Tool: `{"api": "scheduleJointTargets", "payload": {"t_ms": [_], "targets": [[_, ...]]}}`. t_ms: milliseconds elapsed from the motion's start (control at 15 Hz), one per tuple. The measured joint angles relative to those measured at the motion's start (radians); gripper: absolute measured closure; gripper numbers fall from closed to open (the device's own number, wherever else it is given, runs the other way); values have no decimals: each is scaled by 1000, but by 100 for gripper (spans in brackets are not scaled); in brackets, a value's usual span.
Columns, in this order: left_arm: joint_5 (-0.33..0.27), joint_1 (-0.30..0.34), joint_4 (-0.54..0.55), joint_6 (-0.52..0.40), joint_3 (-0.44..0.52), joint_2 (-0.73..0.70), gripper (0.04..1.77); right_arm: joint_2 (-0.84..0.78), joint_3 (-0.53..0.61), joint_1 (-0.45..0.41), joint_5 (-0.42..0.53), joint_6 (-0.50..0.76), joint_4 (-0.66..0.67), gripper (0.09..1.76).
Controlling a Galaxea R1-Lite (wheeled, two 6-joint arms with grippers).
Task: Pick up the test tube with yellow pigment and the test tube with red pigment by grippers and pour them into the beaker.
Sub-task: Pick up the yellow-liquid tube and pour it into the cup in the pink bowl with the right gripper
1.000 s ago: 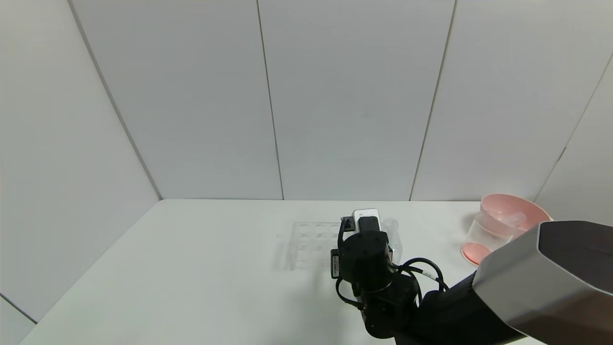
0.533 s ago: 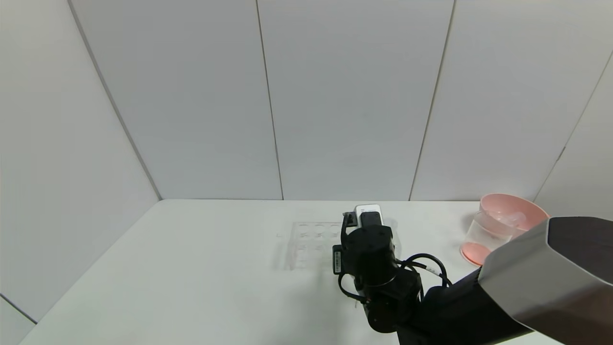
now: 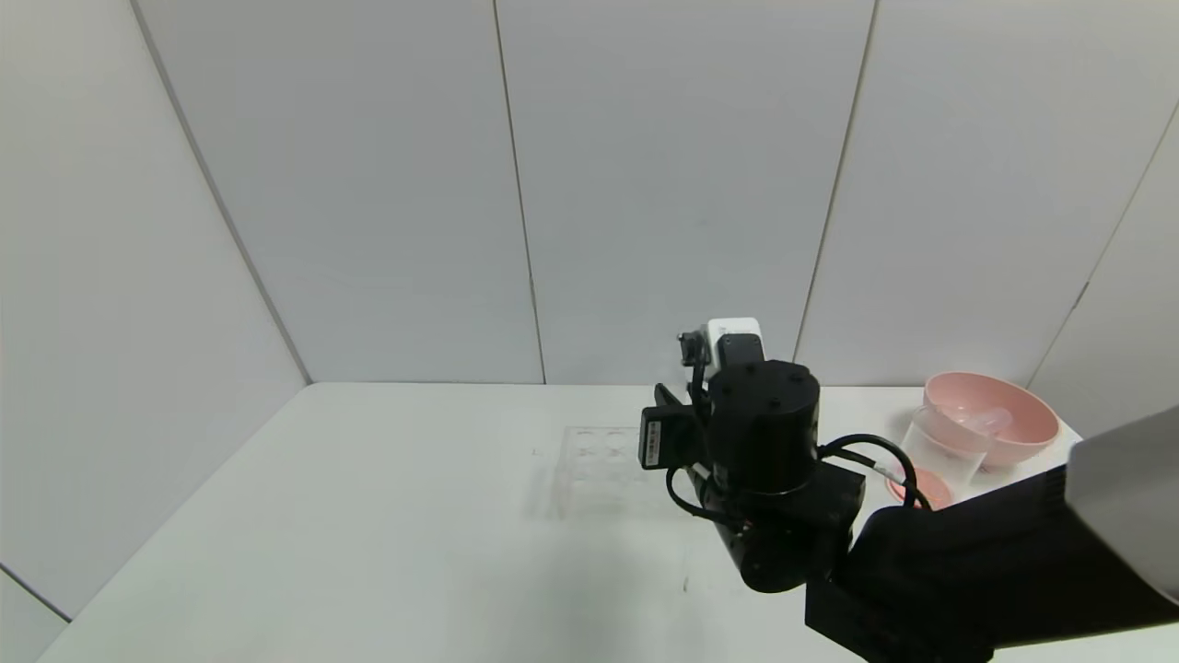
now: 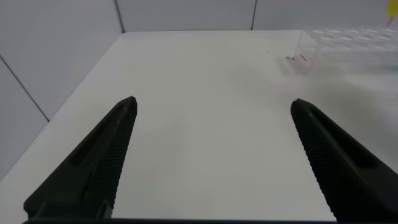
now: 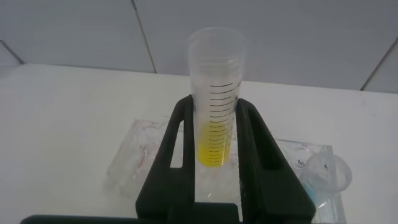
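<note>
My right gripper (image 5: 216,111) is shut on the test tube with yellow pigment (image 5: 216,68), holding it upright with its yellow tip above the clear tube rack (image 5: 140,155). In the head view the bulky right wrist (image 3: 763,433) hides the fingers and the tube, and stands raised beside the rack (image 3: 594,456). The beaker (image 3: 938,451) stands at the table's right, in front of a pink bowl. A tube with blue liquid (image 5: 328,174) stands in the rack. The test tube with red pigment is out of view. My left gripper (image 4: 211,106) is open and empty over bare table.
The pink bowl (image 3: 999,425) sits at the far right corner behind the beaker. White wall panels close the table at the back and sides. The rack also shows far off in the left wrist view (image 4: 348,46).
My right arm has risen and shifted a little right, lifting the wrist from low over the rack to well above it.
</note>
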Motion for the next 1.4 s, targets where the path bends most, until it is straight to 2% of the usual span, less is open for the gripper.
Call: {"api": "scheduleJointTargets", "payload": {"t_ms": [133,333,533,667,800,1133,1267,1400], "targets": [[0,0,0,0,0,0,5,-52,-2,-9,0,-7,14,138],[0,0,0,0,0,0,5,-132,30,-76,-5,-60,21,138],[0,0,0,0,0,0,5,-233,108,-197,5,-179,13,138],[0,0,0,0,0,0,5,-305,163,-322,66,-249,2,138],[0,0,0,0,0,0,5,-359,221,-479,204,-301,-40,138],[0,0,0,0,0,0,5,-415,402,-897,698,-408,-184,138],[0,0,0,0,0,0,5,-419,475,-1032,870,-549,-220,138],[0,0,0,0,0,0,5,-415,517,-1109,975,-714,-231,138]]}}
